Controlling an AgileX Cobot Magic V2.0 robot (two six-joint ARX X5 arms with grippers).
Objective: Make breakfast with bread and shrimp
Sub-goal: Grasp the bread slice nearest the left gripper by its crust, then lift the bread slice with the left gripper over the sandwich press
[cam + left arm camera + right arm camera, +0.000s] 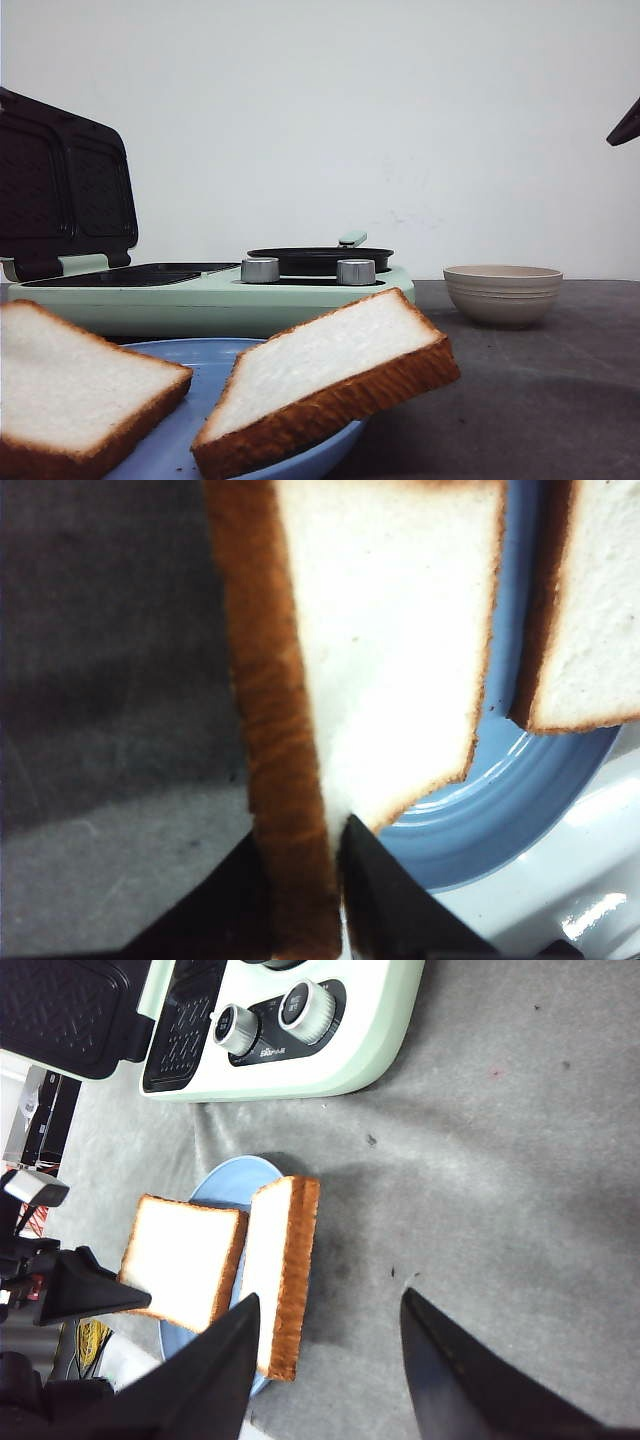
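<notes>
Two thick slices of bread lie on a blue plate (205, 356). My left gripper (300, 885) is shut on the brown crust edge of one slice (390, 630), the left slice (70, 385) in the front view. The gripper itself is outside the front view. The other slice (325, 375) leans tilted over the plate's right rim. My right gripper (330, 1350) hangs open and holds nothing, above bare table just right of that tilted slice (282, 1275). In the front view only its dark tip (628, 125) shows. The shrimp is out of view.
A mint-green sandwich maker (200, 300) stands behind the plate with its dark lid (60, 190) raised, two silver knobs and a small black pan (320, 260) on its right half. A beige ribbed bowl (502, 293) sits at the right; its inside is hidden.
</notes>
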